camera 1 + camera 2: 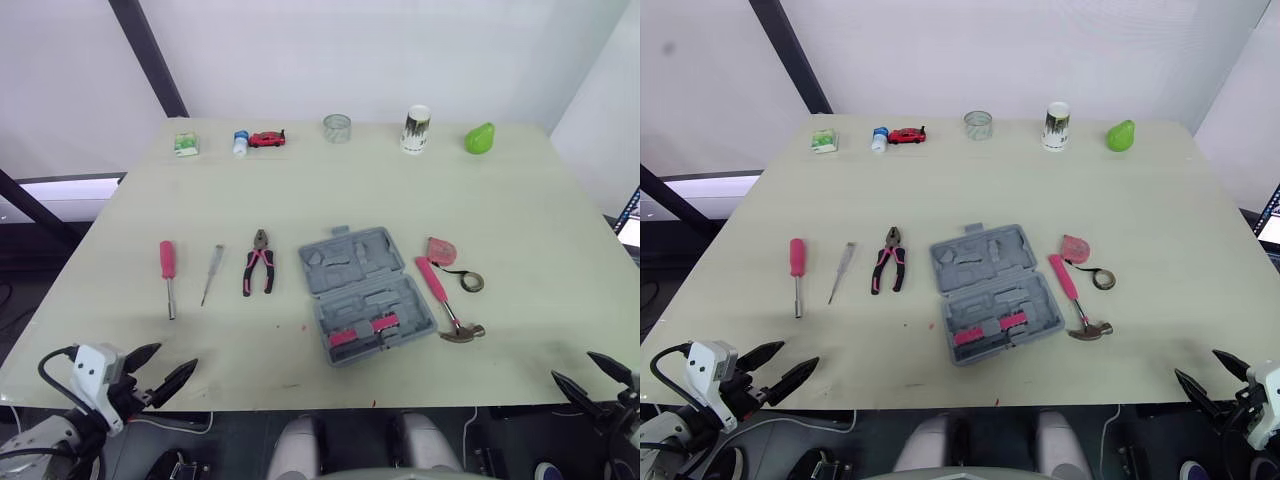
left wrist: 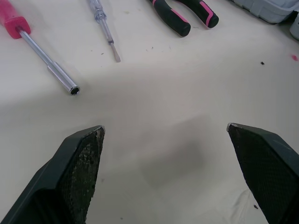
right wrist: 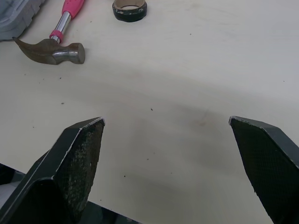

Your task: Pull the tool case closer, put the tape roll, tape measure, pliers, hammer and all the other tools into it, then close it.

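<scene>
Grey tool case [image 1: 365,290] lies open in the middle of the table [image 1: 520,220], well apart from my left gripper [image 1: 172,358] and right gripper [image 1: 573,366], both at the near edge, spread wide, empty.

wall [image 1: 420,50]: plain white | furniture: pale cream table [image 1: 540,230] | left: black slanted bar [image 1: 148,55] | floor [image 1: 30,272]: dark

No readable text in any view
We see dark markings on the white cup [image 1: 416,129] and some print on the small green packet [image 1: 186,144], both at the far edge of the table [image 1: 560,230], but they're too small for us to make out any word, brand or number
</scene>
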`<action>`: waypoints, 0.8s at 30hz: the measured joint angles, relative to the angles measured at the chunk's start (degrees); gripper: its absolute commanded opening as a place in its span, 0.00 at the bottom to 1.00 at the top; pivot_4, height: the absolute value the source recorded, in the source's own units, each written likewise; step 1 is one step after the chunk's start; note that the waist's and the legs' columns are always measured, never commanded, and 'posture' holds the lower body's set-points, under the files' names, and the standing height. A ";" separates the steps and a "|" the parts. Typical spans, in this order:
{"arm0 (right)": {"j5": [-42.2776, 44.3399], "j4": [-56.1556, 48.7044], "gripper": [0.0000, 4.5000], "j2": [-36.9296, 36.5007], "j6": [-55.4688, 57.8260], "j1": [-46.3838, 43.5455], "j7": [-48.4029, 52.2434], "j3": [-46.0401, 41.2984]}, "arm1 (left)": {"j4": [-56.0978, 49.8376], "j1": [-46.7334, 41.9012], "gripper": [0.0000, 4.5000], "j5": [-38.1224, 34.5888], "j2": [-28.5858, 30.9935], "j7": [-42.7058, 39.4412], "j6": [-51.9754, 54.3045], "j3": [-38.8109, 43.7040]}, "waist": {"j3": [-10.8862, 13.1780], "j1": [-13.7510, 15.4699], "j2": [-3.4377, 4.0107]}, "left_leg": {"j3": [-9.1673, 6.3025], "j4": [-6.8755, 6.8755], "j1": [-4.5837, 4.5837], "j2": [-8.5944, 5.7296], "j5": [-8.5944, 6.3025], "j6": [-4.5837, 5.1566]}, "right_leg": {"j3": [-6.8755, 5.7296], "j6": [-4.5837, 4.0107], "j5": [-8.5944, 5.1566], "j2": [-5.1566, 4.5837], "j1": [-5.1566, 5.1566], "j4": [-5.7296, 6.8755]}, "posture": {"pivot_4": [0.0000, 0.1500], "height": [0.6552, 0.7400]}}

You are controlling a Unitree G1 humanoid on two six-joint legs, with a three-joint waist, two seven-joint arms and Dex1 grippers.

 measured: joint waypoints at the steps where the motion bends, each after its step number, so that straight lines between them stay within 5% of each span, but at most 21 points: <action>1: -0.02 0.00 1.00 0.00 0.00 -0.03 0.00 0.00 | 0.00 -0.01 0.99 0.00 0.00 0.02 0.00 0.00 | 0.00 0.00 0.00 | 0.00 0.00 0.00 0.00 0.00 0.00 | 0.00 0.00 0.00 0.00 0.00 0.00 | 1.00 1.00; 24: -1.00 0.47 1.00 -0.02 -1.18 -2.95 1.05 0.22 | -1.05 0.62 0.99 -0.81 -0.71 -1.16 0.01 -0.16 | -0.01 -0.01 0.00 | 0.01 0.01 0.00 -0.01 0.00 0.00 | -0.01 0.01 0.00 0.01 0.01 0.01 | 1.00 1.00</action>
